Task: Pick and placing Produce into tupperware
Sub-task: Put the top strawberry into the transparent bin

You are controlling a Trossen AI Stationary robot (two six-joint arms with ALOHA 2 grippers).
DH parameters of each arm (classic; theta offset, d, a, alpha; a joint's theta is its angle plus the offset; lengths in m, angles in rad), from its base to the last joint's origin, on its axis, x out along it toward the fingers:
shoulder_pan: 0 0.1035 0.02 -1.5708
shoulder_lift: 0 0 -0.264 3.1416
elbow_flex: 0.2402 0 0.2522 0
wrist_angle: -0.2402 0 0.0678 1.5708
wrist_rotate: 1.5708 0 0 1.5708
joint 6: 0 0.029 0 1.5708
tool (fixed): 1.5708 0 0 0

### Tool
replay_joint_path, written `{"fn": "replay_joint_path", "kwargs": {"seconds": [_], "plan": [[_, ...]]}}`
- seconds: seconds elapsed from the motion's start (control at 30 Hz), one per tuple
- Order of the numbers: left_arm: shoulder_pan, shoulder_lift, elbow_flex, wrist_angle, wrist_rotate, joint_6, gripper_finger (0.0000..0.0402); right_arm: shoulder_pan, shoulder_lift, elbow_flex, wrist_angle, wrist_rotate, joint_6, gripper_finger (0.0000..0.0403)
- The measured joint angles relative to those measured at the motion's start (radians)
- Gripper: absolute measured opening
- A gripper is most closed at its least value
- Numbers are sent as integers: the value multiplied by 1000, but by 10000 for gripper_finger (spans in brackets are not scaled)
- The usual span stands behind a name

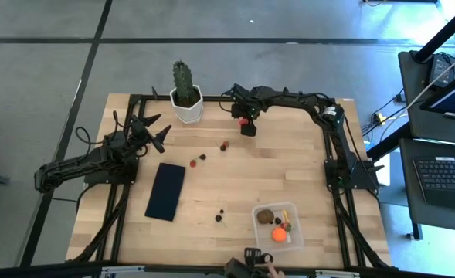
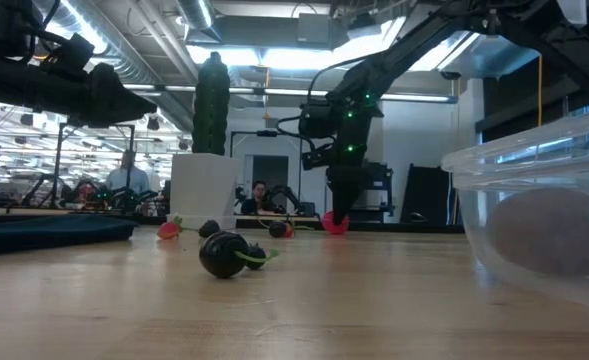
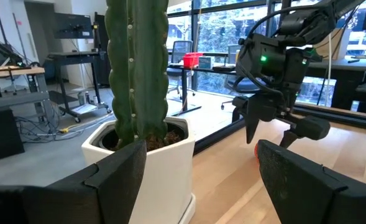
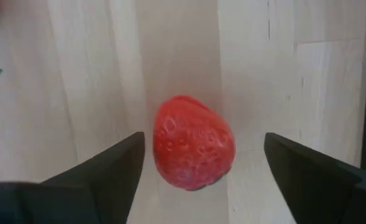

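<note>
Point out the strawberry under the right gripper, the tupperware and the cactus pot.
strawberry [image 4: 192,149]: right wrist view, middle of its red body.
tupperware [image 1: 257,225]: high view, its left wall.
cactus pot [image 1: 187,113]: high view, front of the white pot.
right gripper [image 4: 201,171]: right wrist view, between its open fingers.

From above, the wooden table [image 1: 289,166] carries a cactus in a white pot [image 1: 185,94] at its far edge, a flat dark navy rectangle [image 1: 166,191] toward the left, and small bits of produce [image 1: 212,150] scattered mid-table. The clear tupperware [image 1: 277,225] near the front right holds an orange ball and other pieces. The left gripper [image 1: 157,132] hangs beside the pot with its fingers spread, and the right gripper [image 1: 247,123] points down at the far middle.
</note>
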Motion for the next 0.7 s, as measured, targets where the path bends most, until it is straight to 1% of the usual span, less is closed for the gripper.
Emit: {"fn": "replay_joint_path", "kwargs": {"seconds": [0.17,0.53,0.6,0.7], "plan": [[0,0,0,0,0,0,298,1,0,0,0,0,-1,281],[0,0,0,0,0,0,298,1,0,0,-3,-1,-1,198],[0,0,0,0,0,0,298,1,0,0,-6,-2,-1,186],[0,0,0,0,0,0,298,1,-1,0,-14,-4,-1,180]]}}
